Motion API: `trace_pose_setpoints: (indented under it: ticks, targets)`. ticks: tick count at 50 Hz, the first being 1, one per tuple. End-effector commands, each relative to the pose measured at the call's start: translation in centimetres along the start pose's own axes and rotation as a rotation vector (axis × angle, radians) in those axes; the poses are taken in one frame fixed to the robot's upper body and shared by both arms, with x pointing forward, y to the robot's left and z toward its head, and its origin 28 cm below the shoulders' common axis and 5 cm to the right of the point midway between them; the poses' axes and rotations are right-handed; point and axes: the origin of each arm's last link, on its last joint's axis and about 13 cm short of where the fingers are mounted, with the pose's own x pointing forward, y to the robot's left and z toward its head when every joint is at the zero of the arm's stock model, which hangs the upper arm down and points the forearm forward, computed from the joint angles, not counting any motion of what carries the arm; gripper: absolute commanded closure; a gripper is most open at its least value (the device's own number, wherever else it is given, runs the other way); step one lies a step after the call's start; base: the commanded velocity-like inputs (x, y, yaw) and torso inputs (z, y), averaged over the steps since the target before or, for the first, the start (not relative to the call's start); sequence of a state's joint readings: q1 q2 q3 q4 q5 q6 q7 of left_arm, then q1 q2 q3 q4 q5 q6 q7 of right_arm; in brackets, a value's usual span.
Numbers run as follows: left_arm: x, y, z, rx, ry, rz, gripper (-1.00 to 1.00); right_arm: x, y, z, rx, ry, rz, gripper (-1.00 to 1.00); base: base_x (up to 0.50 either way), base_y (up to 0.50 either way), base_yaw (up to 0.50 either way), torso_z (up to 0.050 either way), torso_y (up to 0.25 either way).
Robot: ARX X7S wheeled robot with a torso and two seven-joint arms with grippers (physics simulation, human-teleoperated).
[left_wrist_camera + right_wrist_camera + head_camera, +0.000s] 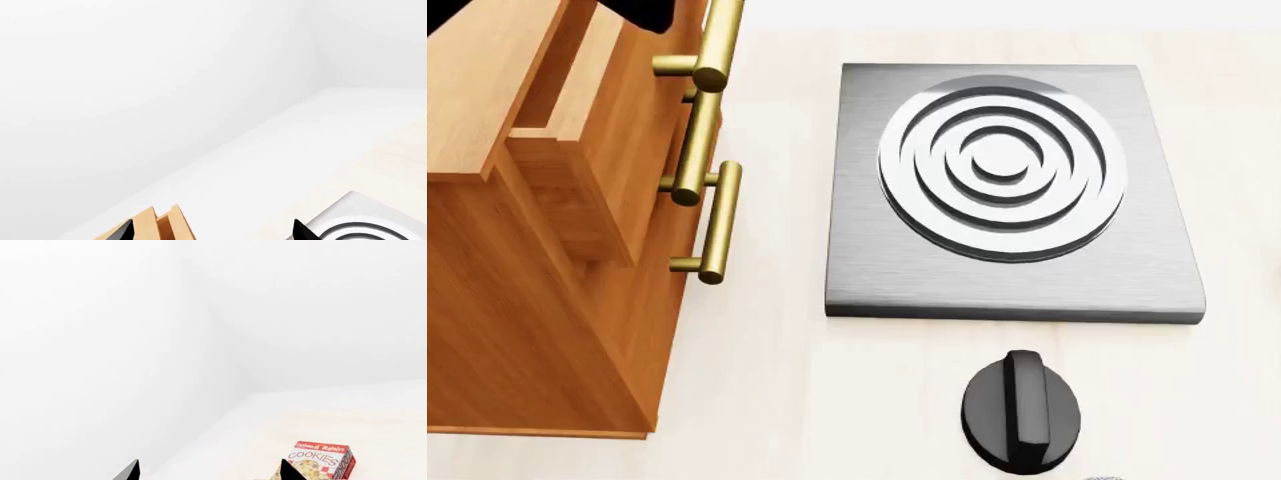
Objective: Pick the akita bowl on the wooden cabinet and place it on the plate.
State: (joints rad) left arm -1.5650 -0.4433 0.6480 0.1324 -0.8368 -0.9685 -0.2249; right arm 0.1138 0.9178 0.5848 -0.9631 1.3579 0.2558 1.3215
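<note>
**No bowl or plate in sight**

Neither the akita bowl nor the plate shows in any view. Head view has the wooden cabinet [547, 250] at left and the stove plate [1008, 190] on the tabletop [827, 400]. Left claw [212, 232] and right claw [209, 471] tips both sit apart, empty. Best bet: find the bowl before any reach.

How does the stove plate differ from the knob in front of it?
The stove plate is silver-grey, square and flat with raised concentric rings; the knob is black, oval and far smaller, with a ridge across its middle. Both sit on the pale counter, right of the cabinet.
</note>
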Motion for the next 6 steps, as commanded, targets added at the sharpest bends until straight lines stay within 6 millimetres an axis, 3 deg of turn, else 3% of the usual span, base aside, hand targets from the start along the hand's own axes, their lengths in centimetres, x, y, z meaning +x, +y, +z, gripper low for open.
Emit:
trace_pose_setpoints:
  ticks: [1,6]
  targets:
    - [-0.17,0.14,0.04,-0.002,-0.002,0.005,-1.00,-1.37,1.52,1.98,-0.017,-0.074,0.094,-1.00,0.00,0.00,0.00,0.000,0.000]
    - [-0.24,0.16,0.02,-0.002,-0.002,0.006,-1.00,-1.63,2.05,2.62,-0.020,-0.096,0.124,-1.00,0.00,0.00,0.00,0.000,0.000]
